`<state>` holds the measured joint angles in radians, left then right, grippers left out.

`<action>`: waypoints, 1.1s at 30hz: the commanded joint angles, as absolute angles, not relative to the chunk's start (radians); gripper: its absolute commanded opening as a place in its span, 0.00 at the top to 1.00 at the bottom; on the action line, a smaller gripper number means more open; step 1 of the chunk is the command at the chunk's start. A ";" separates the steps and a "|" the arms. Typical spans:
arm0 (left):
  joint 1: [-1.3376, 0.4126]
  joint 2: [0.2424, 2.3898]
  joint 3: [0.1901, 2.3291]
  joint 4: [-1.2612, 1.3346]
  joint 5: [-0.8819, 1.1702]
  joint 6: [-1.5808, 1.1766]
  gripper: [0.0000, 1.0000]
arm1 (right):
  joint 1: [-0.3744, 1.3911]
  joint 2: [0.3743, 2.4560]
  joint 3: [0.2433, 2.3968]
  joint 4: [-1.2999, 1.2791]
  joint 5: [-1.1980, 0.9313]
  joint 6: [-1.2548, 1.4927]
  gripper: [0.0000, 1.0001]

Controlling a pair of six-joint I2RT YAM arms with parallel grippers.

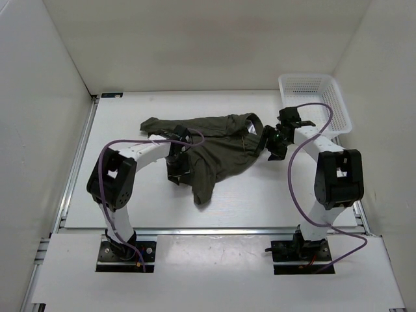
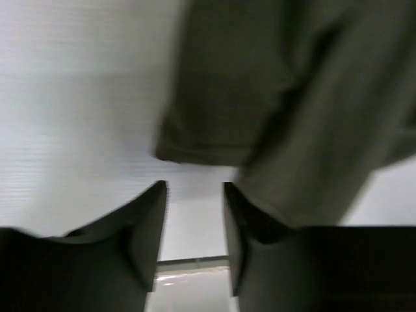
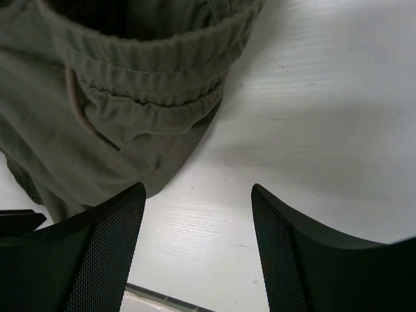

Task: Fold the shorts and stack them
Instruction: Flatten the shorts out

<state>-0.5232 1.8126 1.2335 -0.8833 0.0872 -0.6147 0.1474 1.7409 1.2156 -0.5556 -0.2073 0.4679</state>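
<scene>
shorts [image 1: 214, 153] lie crumpled mid table [image 1: 292, 195], between the two arms, not folded yet. waistband [image 3: 149, 84] end points right. one leg trails toward the near edge and another part stretches left and far.

soft wrinkly cloth, looks light and floppy. i'd say it sags and bunches if lifted by one point and won't hold a shape. the elastic waistband is the thickest part, so probably best to pinch a corner there plus a leg hem, both arms pulling it flat. drawstring [image 3: 84, 114] hangs loose at the waist and could snag a finger.

left gripper [image 1: 177, 170] sits low at the left side of the cloth. its wrist view shows the fingers parted with bare table in the gap, a hem edge just past them and fabric close by the right finger. nothing pinched as far as i can tell.

right gripper [image 1: 272, 144] is at the right end, fingers spread wide with bare table between. the waistband corner is just beside its left finger.

white basket [image 1: 342, 107] sits in the far right corner, just behind the right arm and apart from the shorts. purple cables [image 1: 140, 140] loop off both arms, and the left one crosses over the cloth. walls [image 1: 195, 45] close in on three sides.
</scene>
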 commanded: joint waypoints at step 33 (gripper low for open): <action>-0.069 1.930 1.511 -0.968 -0.002 -0.387 0.90 | 0.204 1.704 1.109 -0.486 -0.170 0.499 1.00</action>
<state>-0.0849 1.9049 1.4319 -0.9493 0.0025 -0.4294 0.1963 1.7714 1.1320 -0.4736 -0.2195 0.5159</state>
